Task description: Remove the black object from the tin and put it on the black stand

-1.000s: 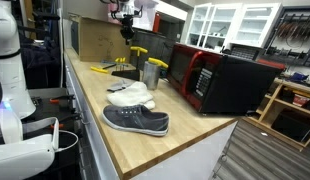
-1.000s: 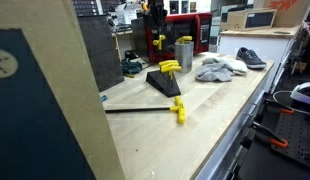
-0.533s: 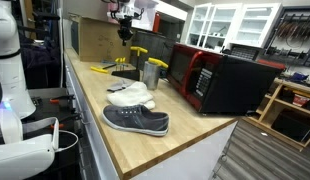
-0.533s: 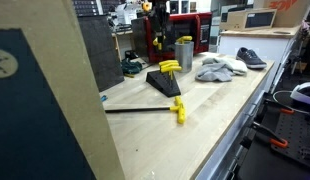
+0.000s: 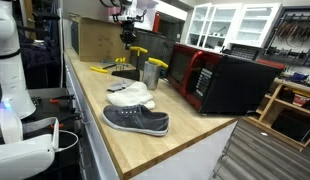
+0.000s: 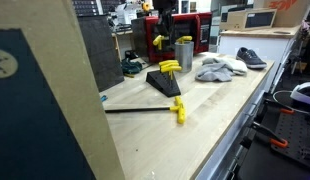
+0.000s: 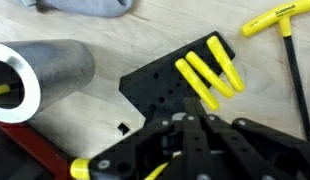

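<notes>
Your gripper (image 6: 161,30) hangs in the upper middle of the frame, above the counter and well clear of it, with its jaws fully closed. A slender dark tool with a yellow part, the black object (image 6: 158,41), shows just at the fingertips. It stands in the black stand, not held by the gripper. In the wrist view a yellow end pokes out at the lower left, beside the gripper's dark bulk.

So the first half looks done: the black object is out of the tin (image 6: 184,52), which stands upright on the wooden counter (image 6: 210,120) just right of the gripper's line.

The placing looks done too. The black stand (image 7: 165,90) sits mid-frame in the wrist view, directly ahead of the closed jaws, with three yellow handles (image 7: 210,70) already lying across it and the tin at its left. You have no tool in your grip to let go of there. A separate T-handle tool (image 6: 145,110) lies lower in the frame, apart from all this.
</notes>
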You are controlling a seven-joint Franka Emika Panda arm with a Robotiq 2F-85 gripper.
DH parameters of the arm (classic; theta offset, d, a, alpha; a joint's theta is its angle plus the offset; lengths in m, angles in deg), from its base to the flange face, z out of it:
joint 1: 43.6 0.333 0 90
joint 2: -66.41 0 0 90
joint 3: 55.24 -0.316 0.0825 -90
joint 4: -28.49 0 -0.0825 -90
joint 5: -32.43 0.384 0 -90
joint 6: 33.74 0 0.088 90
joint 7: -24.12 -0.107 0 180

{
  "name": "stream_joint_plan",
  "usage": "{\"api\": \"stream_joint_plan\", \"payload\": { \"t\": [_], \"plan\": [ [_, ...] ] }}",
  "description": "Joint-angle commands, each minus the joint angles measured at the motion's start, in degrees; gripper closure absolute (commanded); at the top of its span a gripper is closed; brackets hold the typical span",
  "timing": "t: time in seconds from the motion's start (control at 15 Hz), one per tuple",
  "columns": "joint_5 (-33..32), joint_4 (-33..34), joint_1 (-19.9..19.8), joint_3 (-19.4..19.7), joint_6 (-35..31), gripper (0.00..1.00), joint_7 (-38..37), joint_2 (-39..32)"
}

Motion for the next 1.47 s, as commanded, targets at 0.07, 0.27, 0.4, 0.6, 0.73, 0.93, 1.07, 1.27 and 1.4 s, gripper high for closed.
{"api": "stream_joint_plan", "payload": {
  "t": [0.07,0.27,0.4,0.6,0.73,0.93,1.07,1.27,1.4],
  "plan": [
    [-4.67,0.86,0.00,0.36,-3.33,1.00,-4.81,-1.53],
    [-5.33,1.43,0.22,0.35,-5.91,1.00,-8.15,-2.33],
    [-4.66,1.55,0.30,0.34,-7.30,1.00,-9.74,-2.76],
    [-4.16,1.47,0.43,0.36,-9.29,1.00,-11.62,-3.25],
    [-4.08,1.46,0.45,0.42,-10.15,1.00,-12.95,-3.29],
    [-4.48,1.64,0.57,0.57,-11.51,1.00,-15.52,-3.51],
    [-4.03,1.74,0.58,0.51,-12.34,1.00,-15.90,-3.50],
    [-0.67,1.67,0.38,-0.20,-13.80,1.00,-12.03,-2.92],
    [1.99,1.72,0.38,-0.79,-14.92,1.00,-8.33,-2.80]
  ]
}}
